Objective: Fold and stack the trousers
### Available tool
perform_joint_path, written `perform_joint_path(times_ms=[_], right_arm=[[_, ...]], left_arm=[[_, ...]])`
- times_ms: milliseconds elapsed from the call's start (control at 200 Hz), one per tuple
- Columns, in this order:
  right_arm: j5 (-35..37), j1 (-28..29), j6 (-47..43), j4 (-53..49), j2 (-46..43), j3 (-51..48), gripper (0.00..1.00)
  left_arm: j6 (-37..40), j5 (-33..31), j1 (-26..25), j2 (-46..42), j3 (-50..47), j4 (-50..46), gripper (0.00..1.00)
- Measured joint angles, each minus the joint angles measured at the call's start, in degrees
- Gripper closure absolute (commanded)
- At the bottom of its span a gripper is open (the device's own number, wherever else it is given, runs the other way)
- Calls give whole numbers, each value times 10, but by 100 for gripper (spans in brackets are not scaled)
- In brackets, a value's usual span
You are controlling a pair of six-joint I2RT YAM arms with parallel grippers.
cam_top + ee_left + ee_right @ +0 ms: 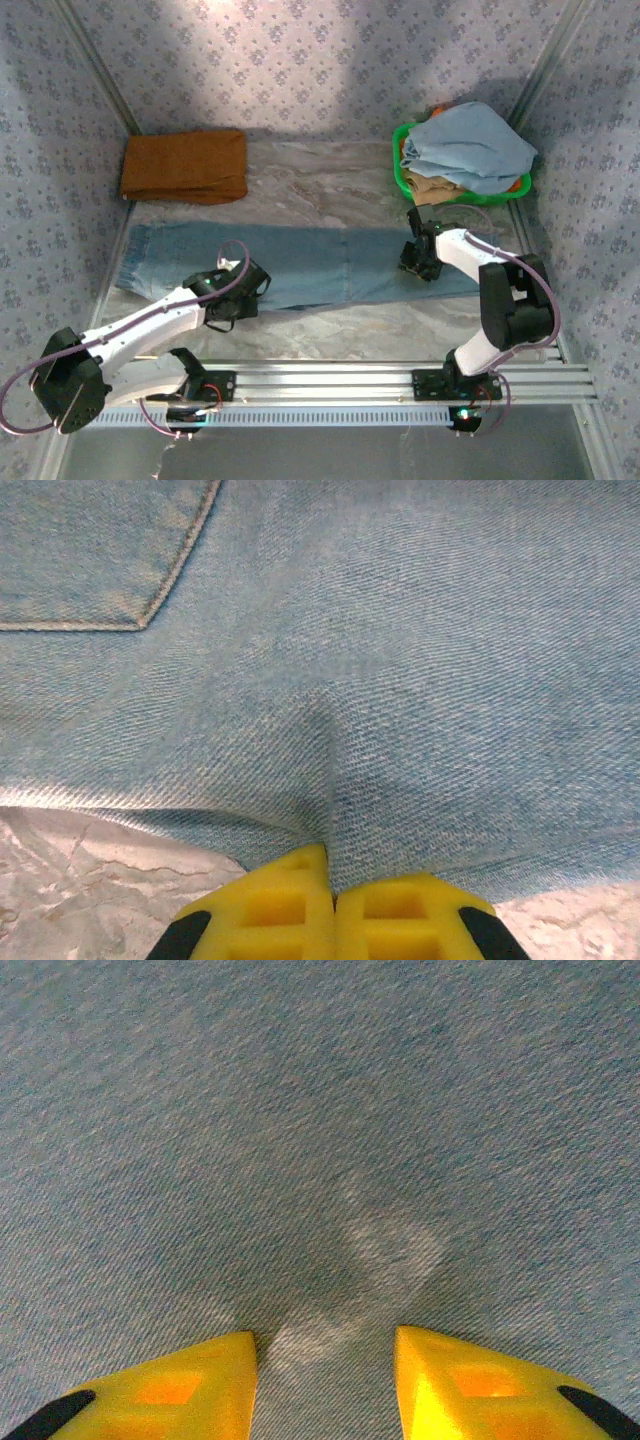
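Note:
The trousers (330,262), mid-blue denim jeans, lie flat and stretched sideways across the table, waist end to the left. My left gripper (250,287) sits at their near edge by the waist end. In the left wrist view it (332,880) is shut, pinching a ridge of the trousers (400,680) just above the marbled table; a back pocket's corner shows at top left. My right gripper (418,262) rests on the leg part. In the right wrist view it (325,1345) stands open, its tips pressed on the trousers (320,1110) with a small pale pucker between them.
An orange-brown folded garment (185,165) lies at the back left. A green basket (399,168) at the back right holds a pale grey-blue garment (470,145). Patterned walls close in both sides and the back. A metal rail (340,380) runs along the near edge.

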Motion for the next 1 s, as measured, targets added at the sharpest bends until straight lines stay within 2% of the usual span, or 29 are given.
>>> perform_joint_path(times_ms=[150, 325, 375, 405, 425, 510, 595, 660, 715, 790, 899, 934, 999], right_arm=[[0, -17, 0, 0, 1, 0, 58], [-2, -37, -19, -2, 1, 0, 58], [-4, -42, -24, -3, 1, 0, 57], [-6, -45, -26, -3, 1, 0, 57], [-7, -46, -27, -3, 1, 0, 57], [-15, -48, -33, -4, 1, 0, 57], [-17, -48, -39, -16, 0, 6, 57], [-17, -44, -41, -28, -6, 13, 57], [-17, -37, -41, -40, -17, 21, 58], [-18, -20, -40, -48, -35, 34, 65], [-27, 13, -37, -46, -44, 54, 95], [-32, 21, -35, -44, -40, 59, 100], [-43, 27, -41, -38, -24, 64, 100]], left_arm=[[32, 40, 15, 2, 24, -28, 96], [50, 101, 15, 1, 27, -44, 85], [53, 112, 15, -3, 30, -53, 75], [54, 118, 15, -6, 33, -60, 57], [50, 120, 15, -8, 36, -64, 51], [46, 131, 16, -22, 51, -82, 47], [40, 136, 19, -33, 67, -94, 39], [39, 139, 22, -40, 80, -96, 38], [38, 141, 28, -43, 91, -95, 38], [36, 141, 49, -42, 101, -83, 47], [27, 142, 101, -21, 92, -28, 70], [21, 142, 125, -8, 82, 1, 78], [11, 145, 172, 21, 57, 54, 89]])
